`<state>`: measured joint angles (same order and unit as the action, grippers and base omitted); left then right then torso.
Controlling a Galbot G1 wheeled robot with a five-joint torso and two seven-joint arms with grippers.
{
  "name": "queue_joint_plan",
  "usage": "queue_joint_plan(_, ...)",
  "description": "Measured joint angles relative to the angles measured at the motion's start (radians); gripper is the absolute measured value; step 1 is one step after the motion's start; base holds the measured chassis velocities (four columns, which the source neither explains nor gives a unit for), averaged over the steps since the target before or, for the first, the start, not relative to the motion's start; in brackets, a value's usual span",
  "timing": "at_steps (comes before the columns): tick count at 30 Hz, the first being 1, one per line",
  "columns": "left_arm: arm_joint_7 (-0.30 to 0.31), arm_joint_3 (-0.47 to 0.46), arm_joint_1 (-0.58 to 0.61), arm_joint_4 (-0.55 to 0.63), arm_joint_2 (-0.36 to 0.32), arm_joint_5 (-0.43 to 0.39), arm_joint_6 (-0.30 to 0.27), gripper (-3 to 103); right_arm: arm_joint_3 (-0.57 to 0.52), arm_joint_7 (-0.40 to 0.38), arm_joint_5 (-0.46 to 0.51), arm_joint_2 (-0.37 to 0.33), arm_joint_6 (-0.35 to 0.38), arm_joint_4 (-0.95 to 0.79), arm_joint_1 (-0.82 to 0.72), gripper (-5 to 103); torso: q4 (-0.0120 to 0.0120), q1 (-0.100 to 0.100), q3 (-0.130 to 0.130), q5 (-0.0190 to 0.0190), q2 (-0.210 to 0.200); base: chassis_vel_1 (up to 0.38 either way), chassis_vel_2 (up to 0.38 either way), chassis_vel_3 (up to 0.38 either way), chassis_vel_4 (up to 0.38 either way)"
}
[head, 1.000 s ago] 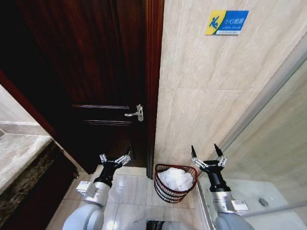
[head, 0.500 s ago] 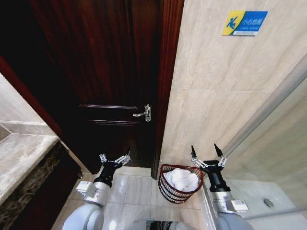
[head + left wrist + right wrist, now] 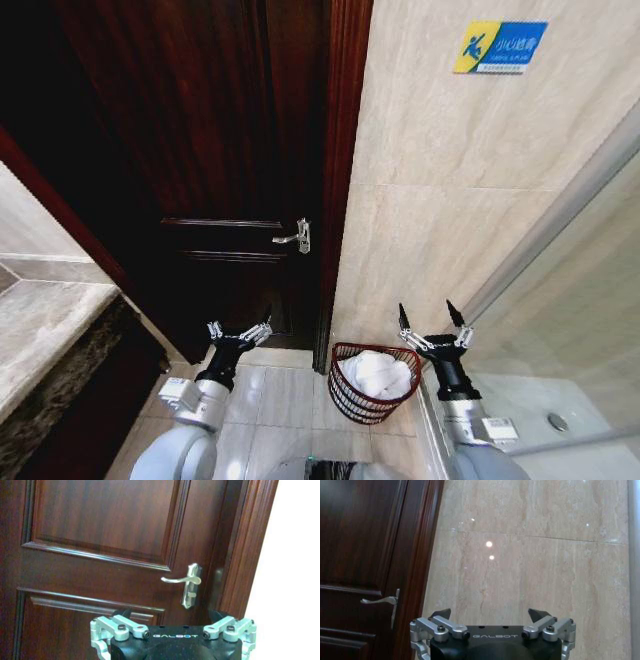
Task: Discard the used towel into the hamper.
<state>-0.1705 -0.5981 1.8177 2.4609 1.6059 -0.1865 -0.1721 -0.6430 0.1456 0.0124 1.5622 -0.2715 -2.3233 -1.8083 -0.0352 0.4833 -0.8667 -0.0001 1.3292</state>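
Beige stone wall [image 3: 450, 220] meets a dark wooden door [image 3: 200, 150]. On the tiled floor [image 3: 285, 400], the hamper [image 3: 372, 382] holds a white towel [image 3: 380, 372]. Left gripper [image 3: 239, 331] and right gripper [image 3: 430, 318] hover beside it, both wide apart and empty.

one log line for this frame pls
towel: in hamper | left gripper: open, empty, by door | right gripper: open, empty, beside hamper

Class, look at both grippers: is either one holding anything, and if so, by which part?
Nothing is held. The left gripper and right gripper both hang open and empty, and the towel lies in the hamper.
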Motion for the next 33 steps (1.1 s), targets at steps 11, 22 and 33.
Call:
queue_joint_plan(11,0.0,0.0,0.0,0.0,0.0,0.0,0.0,100,0.0,0.0,0.0,0.0,0.0,0.0,0.0,100,0.0,0.0,0.0,0.0,0.0,0.0,0.0,0.0,0.0)
queue_joint_plan(22,0.0,0.0,0.0,0.0,0.0,0.0,0.0,100,0.0,0.0,0.0,0.0,0.0,0.0,0.0,100,0.0,0.0,0.0,0.0,0.0,0.0,0.0,0.0,0.0)
queue_joint_plan(33,0.0,0.0,0.0,0.0,0.0,0.0,0.0,100,0.0,0.0,0.0,0.0,0.0,0.0,0.0,100,0.0,0.0,0.0,0.0001,-0.001,0.0,0.0,0.0,0.0)
